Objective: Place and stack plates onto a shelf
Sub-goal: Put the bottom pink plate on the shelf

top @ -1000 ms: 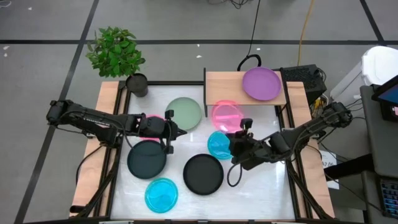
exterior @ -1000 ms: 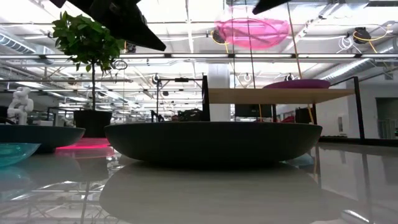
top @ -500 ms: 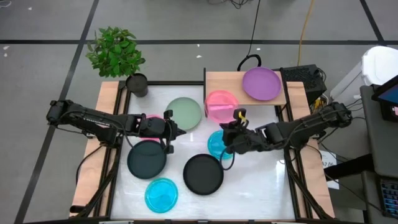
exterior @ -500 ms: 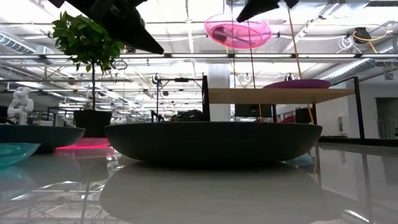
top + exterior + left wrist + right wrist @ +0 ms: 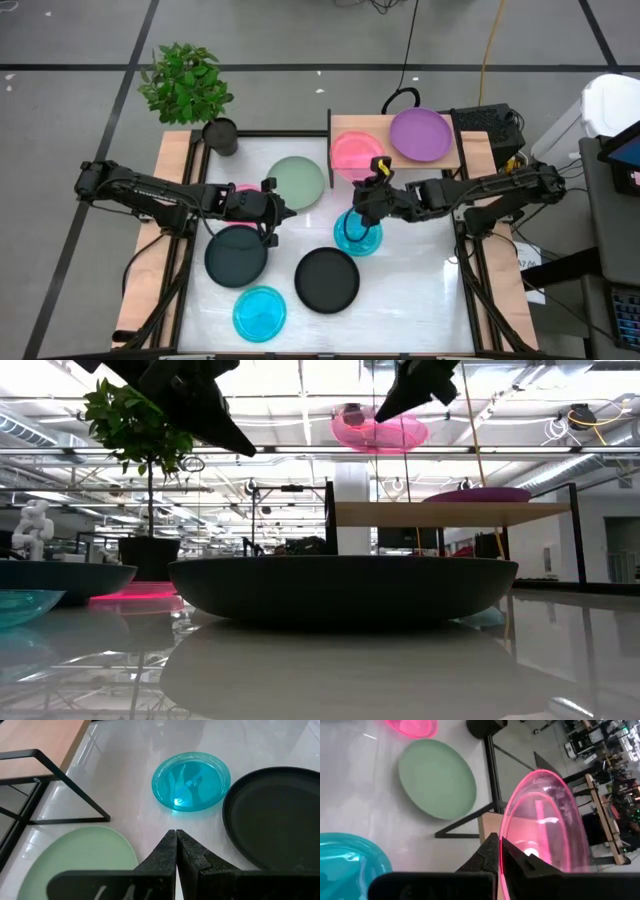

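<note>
1. The right gripper [image 5: 376, 187] is clamped on the rim of a pink plate [image 5: 352, 155], its fingers pinched together on the near edge, and holds it up in the air.
2. From above, the plate overlaps the front-left part of the shelf [image 5: 394, 166]; the level view shows it well above the board, and the wrist view shows it tilted, not flat.
3. A purple plate [image 5: 419, 134] already lies on the shelf's right half, just beside the carried one.
4. The left gripper [image 5: 279, 211] has its fingers pressed together on nothing and waits over the table's left-middle, near the pale green plate [image 5: 297, 182].
5. On the table lie a second pink plate [image 5: 240, 201] near the left side, 2 black plates [image 5: 327, 279] towards the front, and 2 cyan plates [image 5: 356, 233].
6. Risks, as I judge them: letting go while the plate is tilted or hangs past the shelf's front edge could let it slide off onto the cyan plate below; the thin rim grip could slip; drifting right could knock the purple plate.
</note>
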